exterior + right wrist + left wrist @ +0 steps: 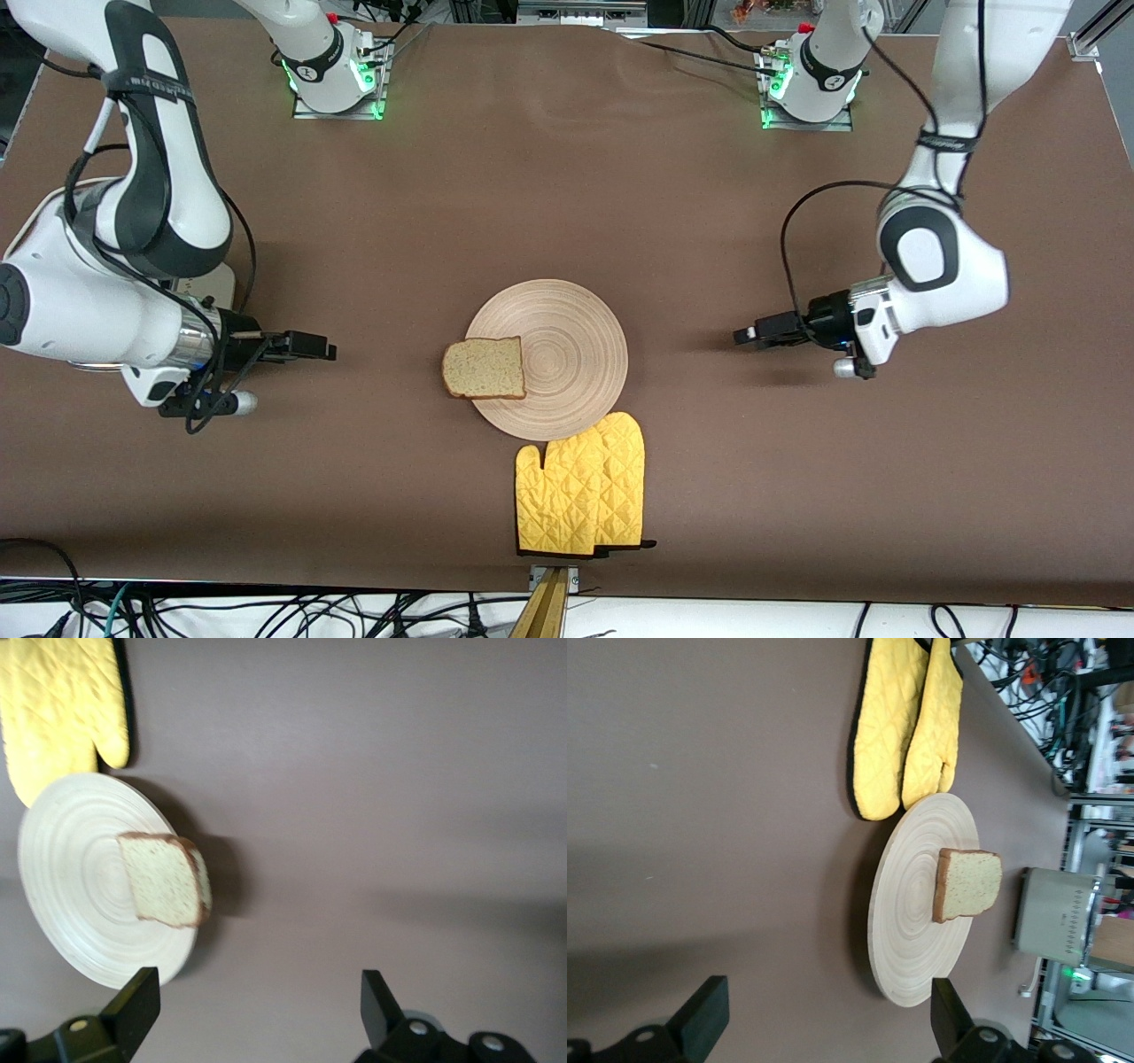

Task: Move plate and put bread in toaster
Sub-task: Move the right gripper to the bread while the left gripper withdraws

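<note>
Nothing is gripped yet: I see the plate (547,358) mid-tabletop with the bread (484,368) overhanging its rim toward the right arm's end, while my left end effector (744,336) and right end effector (326,351) hover open either side. The toaster (1052,913) shows clearly only in the left wrist view. Next I judge a plate grasp; yellow oven mitts (580,486) touching its front-edge rim could snag

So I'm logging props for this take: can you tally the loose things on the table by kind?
Plate: 1
Bread slice: 1
Toaster: 1
Yellow oven mitts: 2
Total: 5
</note>
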You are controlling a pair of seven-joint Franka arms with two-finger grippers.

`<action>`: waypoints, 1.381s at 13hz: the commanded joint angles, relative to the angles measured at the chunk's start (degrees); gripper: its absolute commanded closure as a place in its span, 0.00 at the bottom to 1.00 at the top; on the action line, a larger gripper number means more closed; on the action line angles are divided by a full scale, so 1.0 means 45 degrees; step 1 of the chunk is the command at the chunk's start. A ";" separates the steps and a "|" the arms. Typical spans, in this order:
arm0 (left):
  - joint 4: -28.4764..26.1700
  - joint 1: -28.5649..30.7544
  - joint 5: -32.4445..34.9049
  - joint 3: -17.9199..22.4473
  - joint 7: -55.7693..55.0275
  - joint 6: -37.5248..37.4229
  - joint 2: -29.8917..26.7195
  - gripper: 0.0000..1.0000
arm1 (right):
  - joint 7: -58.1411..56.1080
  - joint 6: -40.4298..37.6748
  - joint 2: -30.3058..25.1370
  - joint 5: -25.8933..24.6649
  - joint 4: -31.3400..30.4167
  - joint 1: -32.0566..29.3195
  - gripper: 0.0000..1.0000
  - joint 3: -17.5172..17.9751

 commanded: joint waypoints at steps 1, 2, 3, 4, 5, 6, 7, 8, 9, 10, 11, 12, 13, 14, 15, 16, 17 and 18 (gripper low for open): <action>-0.0545 0.0999 0.3125 -0.1021 -0.2669 0.0084 -0.1679 0.00 | -0.0093 0.1157 0.0649 0.1344 0.0016 0.0400 0.00 0.0026; -0.0545 0.1293 0.4724 -0.1276 -0.3764 0.0026 -0.2226 0.00 | -0.0112 0.1704 0.0962 0.1659 0.0016 0.0614 0.00 0.0065; -0.0564 0.1469 0.5959 -0.1414 -0.4490 -0.0149 -0.2792 0.00 | -0.0170 0.2212 0.1255 0.1991 0.0016 0.0693 0.00 0.0201; -0.0487 0.1781 0.7054 -0.1512 -0.4845 -0.0537 -0.3204 0.00 | -0.0171 0.2642 0.1548 0.2342 0.0016 0.0694 0.00 0.0395; -0.0312 0.1919 0.8012 -0.1494 -0.4888 -0.1005 -0.3440 0.00 | -0.0345 0.2995 0.1841 0.2616 0.0016 0.0694 0.00 0.0571; -0.0194 0.2114 0.8757 -0.1494 -0.4907 -0.1319 -0.3694 0.00 | -0.0598 0.3269 0.2114 0.2851 0.0016 0.0694 0.00 0.0728; -0.0135 0.2193 0.9441 -0.1494 -0.4927 -0.1516 -0.3928 0.00 | -0.0929 0.3426 0.2330 0.3105 0.0016 0.0694 0.00 0.0807; 0.0117 0.2291 1.0298 -0.1513 -0.5101 -0.1711 -0.4047 0.00 | -0.1300 0.3428 0.2545 0.3436 0.0035 0.0694 0.00 0.0807; 0.0506 0.2330 1.1080 -0.1513 -0.5586 -0.2177 -0.4086 0.00 | -0.1710 0.3428 0.2740 0.4000 0.0016 0.0675 0.00 0.0807; 0.0955 0.2408 1.1552 -0.1552 -0.5900 -0.2917 -0.4106 0.00 | -0.2062 0.3447 0.2955 0.4508 0.0016 0.0675 0.00 0.0807; 0.1501 0.2409 1.2002 -0.1552 -0.6000 -0.3659 -0.4106 0.00 | -0.2317 0.3448 0.3150 0.4862 0.0016 0.0694 0.00 0.0807; 0.2028 0.2428 1.2470 -0.1572 -0.6040 -0.4285 -0.4087 0.00 | -0.2474 0.3506 0.3288 0.5097 0.0016 0.0694 0.00 0.0807; 0.2478 0.2428 1.2862 -0.1572 -0.6137 -0.4794 -0.4087 0.00 | -0.2592 0.3506 0.3444 0.5216 0.0016 0.0694 0.00 0.0807; 0.2773 0.2428 1.3214 -0.1630 -0.6215 -0.5166 -0.4067 0.00 | -0.2593 0.3506 0.3561 0.5217 0.0016 0.0694 0.00 0.0807; 0.2988 0.2428 1.3585 -0.1650 -0.6274 -0.5441 -0.4067 0.00 | -0.2593 0.3506 0.3620 0.5236 0.0016 0.0694 0.00 0.0807; 0.3184 0.2428 1.3859 -0.1650 -0.6275 -0.5637 -0.4048 0.00 | -0.2593 0.3487 0.3698 0.5275 0.0016 0.0694 0.00 0.0846; 0.3244 0.2428 1.4171 -0.1689 -0.6275 -0.5716 -0.4048 0.00 | -0.2612 0.3487 0.3738 0.5295 -0.0004 0.0752 0.00 0.0847; 0.3264 0.2428 1.4329 -0.1747 -0.6275 -0.5736 -0.4009 0.00 | -0.2593 0.3448 0.3719 0.5295 -0.0120 0.0850 0.00 0.0847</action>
